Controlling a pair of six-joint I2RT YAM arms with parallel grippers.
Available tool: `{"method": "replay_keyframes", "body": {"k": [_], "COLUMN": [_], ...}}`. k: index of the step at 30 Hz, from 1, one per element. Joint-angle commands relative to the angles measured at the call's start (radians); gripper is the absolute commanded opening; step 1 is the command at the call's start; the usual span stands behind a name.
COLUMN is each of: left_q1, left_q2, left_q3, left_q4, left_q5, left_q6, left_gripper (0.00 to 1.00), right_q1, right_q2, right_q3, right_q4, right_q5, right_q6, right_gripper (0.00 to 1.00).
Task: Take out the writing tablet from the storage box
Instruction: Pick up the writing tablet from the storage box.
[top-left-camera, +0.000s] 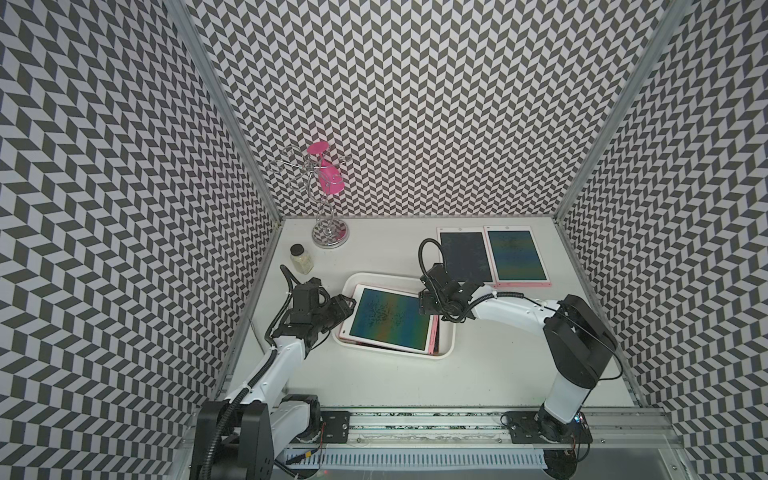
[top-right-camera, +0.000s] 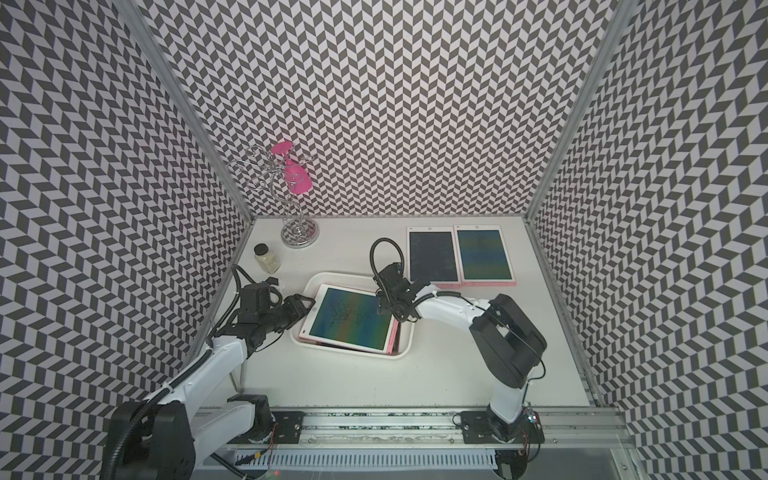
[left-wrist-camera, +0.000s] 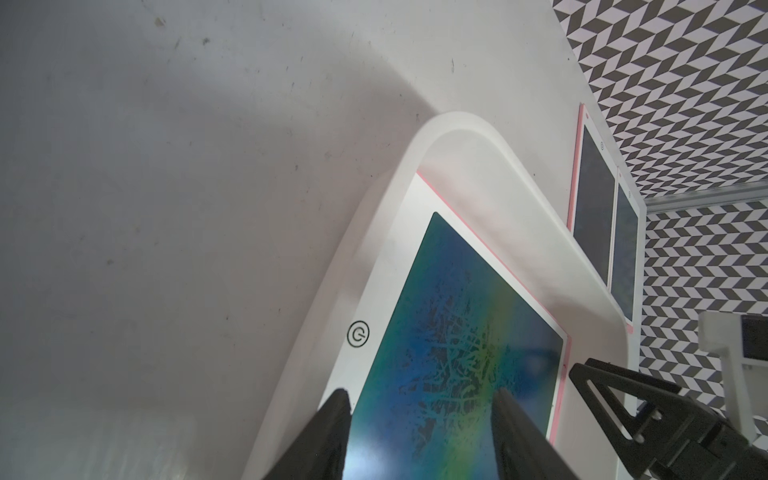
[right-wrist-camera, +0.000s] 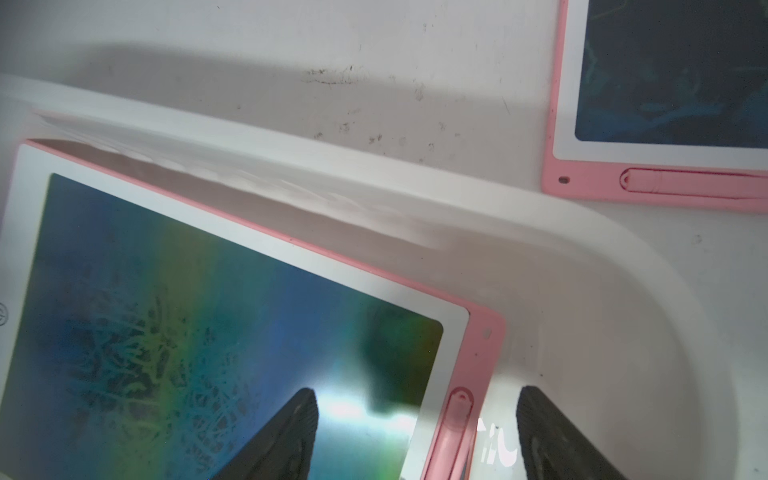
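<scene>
Storage box (top-left-camera: 448, 348) is sitting mid-table (top-left-camera: 415, 382), skewed, with its long side running left to right. Writing tablet (top-left-camera: 388, 319) is lying topmost inside it, screen up, showing blue-green-yellow bands with dark scribble. Pink edges of more tablets are peeking out under its near and right sides. It is lying askew to the box walls, its left short end close by the left rim.

Left gripper (left-wrist-camera: 419, 397) is hovering over the tablet's left end. Its jaws are standing partly apart and gripping nothing. One finger is hanging over the white bezel near the power mark, the other over the screen. Whether the tips are touching the surface I cannot tell from this angle.

Right gripper (right-wrist-camera: 415, 395) is hovering over the tablet's right end. Its jaws are spread wide and straddling the pink border with its clipped stylus (right-wrist-camera: 457, 417). One finger is hanging over the screen, the other over the box's bare inside. Nothing is clamped.

Outside the box, at far right, a dark tablet (top-left-camera: 463, 257) and a banded tablet (top-left-camera: 517, 255) are lying flat, side by side, edges touching.

At far left, a wire stand (top-left-camera: 329, 232) is carrying a pink cup (top-left-camera: 331, 180), which is hanging upside down. A small jar (top-left-camera: 301, 258) is standing just nearer and left of the stand's base.
</scene>
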Motion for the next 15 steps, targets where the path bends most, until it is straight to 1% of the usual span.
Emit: {"method": "replay_keyframes", "body": {"k": [1, 5, 9, 15], "left_q1": [0.036, 0.036, 0.038, 0.038], "left_q2": [0.021, -0.015, -0.066, -0.088], "left_q3": [-0.042, -0.060, -0.079, -0.064], "left_q4": [-0.106, -0.128, -0.135, -0.132], "left_q5": [-0.104, -0.123, -0.136, -0.144], "left_q6": [-0.062, -0.072, -0.089, -0.089], "left_gripper": [0.57, 0.57, 0.57, 0.57], "right_q1": [-0.008, -0.011, -0.011, -0.013], "right_q2": [-0.022, -0.024, 0.007, 0.073], "right_q3": [-0.058, -0.062, -0.035, -0.006], "right_q4": [-0.038, -0.032, -0.038, -0.059], "right_q5": [0.009, 0.005, 0.005, 0.045], "right_q6": [0.017, 0.024, 0.024, 0.034], "right_gripper": [0.77, 0.78, 0.79, 0.81]}}
